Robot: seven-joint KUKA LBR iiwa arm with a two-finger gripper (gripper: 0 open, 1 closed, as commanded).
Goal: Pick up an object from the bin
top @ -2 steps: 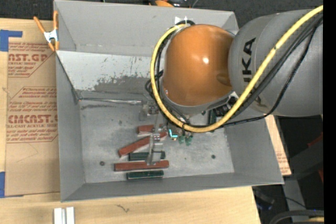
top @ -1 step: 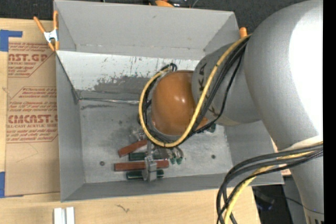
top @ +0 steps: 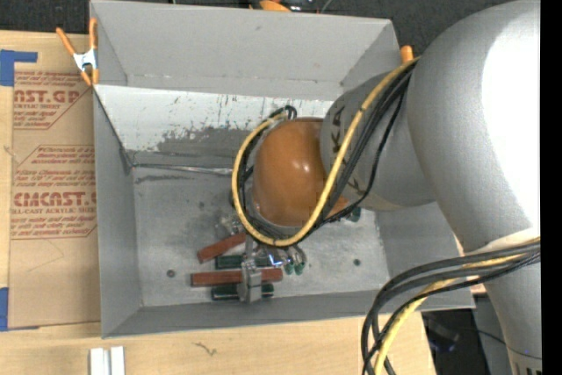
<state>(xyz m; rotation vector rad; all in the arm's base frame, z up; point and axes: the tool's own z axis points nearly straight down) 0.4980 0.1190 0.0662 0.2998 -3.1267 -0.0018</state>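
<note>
My gripper point(top: 255, 270) reaches down from under the orange dome into the near middle of the bin, right over a small cluster of loose things. A long flat reddish-brown strip point(top: 216, 278) lies on the bin floor just left of the gripper, passing under it. A second, shorter reddish-brown piece point(top: 219, 249) lies tilted just above it. A small dark green block point(top: 229, 262) sits between the two, and another dark green piece point(top: 226, 294) lies at the gripper's lower left. Whether anything is held is hidden.
A small greenish thing point(top: 295, 264) lies just right of the gripper. The arm with its dome and yellow-black cables covers the bin's right half. Bare bin floor shows to the left and beyond the cluster; the near wall is close below it.
</note>
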